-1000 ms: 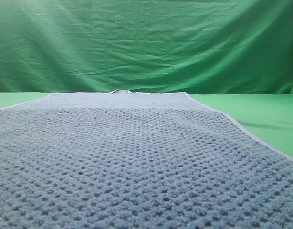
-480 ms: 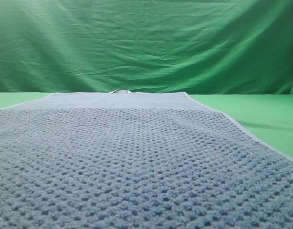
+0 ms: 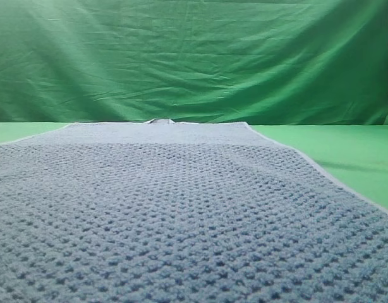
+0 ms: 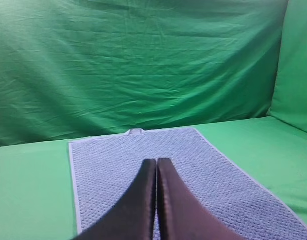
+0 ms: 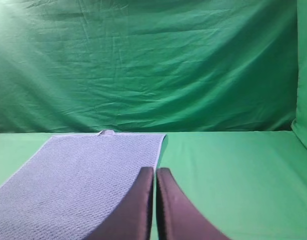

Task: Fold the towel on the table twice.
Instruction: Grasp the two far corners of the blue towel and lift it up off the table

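Green everywhere: one wrinkled green curtain (image 3: 194, 60) fills the top of the high view, and one green table (image 3: 345, 151) runs under it. One blue-grey towel (image 3: 175, 214) lies flat and unfolded across the table, covering the bottom and middle of the frame, its pale hem (image 3: 320, 172) slanting down the right side and a small tab (image 3: 159, 120) poking out at the far edge, centre. No arms show up in this view.

Left wrist view: the left claw (image 4: 156, 161) sits bottom centre, its two dark fingers (image 4: 138, 200) pressed together with nothing between them. It's above the towel (image 4: 118, 160), which stretches from the middle of the frame down to the lower right.

Right wrist view: the right claw (image 5: 154, 170) is at bottom centre, also two fingers (image 5: 173, 210) closed up tight and holding nothing. The towel (image 5: 78, 170) lies in the lower left, and the claw is just about over its right edge, with bare table (image 5: 233, 175) to the right.
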